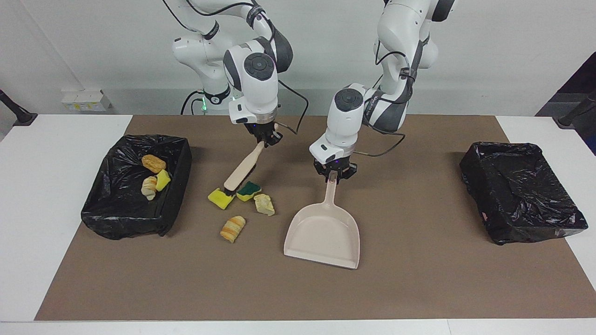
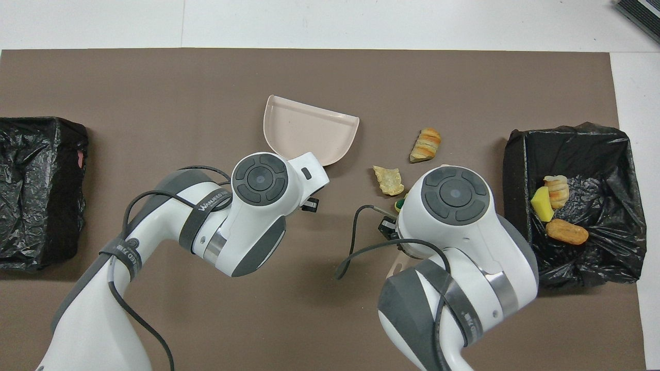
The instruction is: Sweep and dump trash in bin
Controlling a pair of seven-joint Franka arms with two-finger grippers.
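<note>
- In the overhead view the right arm (image 2: pixel 454 206) covers the brush, the yellow sponge piece and nearly all of the green-topped sponge piece (image 2: pixel 398 205); only a sliver of the last shows.
- There the left arm (image 2: pixel 260 183) hides the dustpan (image 2: pixel 309 135) handle and the left gripper.
- The bin (image 2: pixel 36 190) at the left arm's end of the table is cut by the overhead picture's edge.
- Both arms' upper links run out of the facing view.
</note>
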